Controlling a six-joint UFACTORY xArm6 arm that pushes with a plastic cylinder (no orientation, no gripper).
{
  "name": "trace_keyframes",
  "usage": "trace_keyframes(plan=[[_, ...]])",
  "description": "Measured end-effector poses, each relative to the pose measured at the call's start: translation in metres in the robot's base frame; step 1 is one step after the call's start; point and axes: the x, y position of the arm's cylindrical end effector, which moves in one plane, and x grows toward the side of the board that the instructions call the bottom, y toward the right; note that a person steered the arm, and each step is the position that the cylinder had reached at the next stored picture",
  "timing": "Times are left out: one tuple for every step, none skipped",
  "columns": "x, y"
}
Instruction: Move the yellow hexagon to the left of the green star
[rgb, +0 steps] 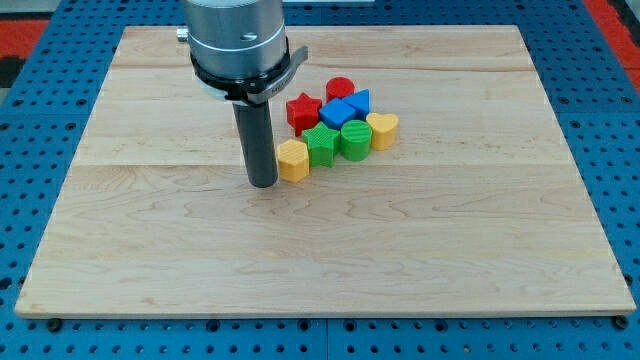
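Observation:
The yellow hexagon (293, 159) lies near the board's middle, touching the left side of the green star (321, 144). My tip (263, 182) stands right at the hexagon's left edge, touching or nearly touching it. The rod rises from there to the grey arm head at the view's top.
A green cylinder (355, 139) and a yellow heart (383, 129) continue the row to the right of the star. Behind them sit a red star (303, 110), a blue cube (338, 112), a blue triangle (361, 100) and a red cylinder (340, 88). The wooden board (150, 260) lies on a blue pegboard.

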Motion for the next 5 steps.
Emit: trace_keyframes(plan=[[-0.002,0.002],[-0.013,0.002],[-0.034,0.002],[-0.054,0.002],[-0.074,0.001]])
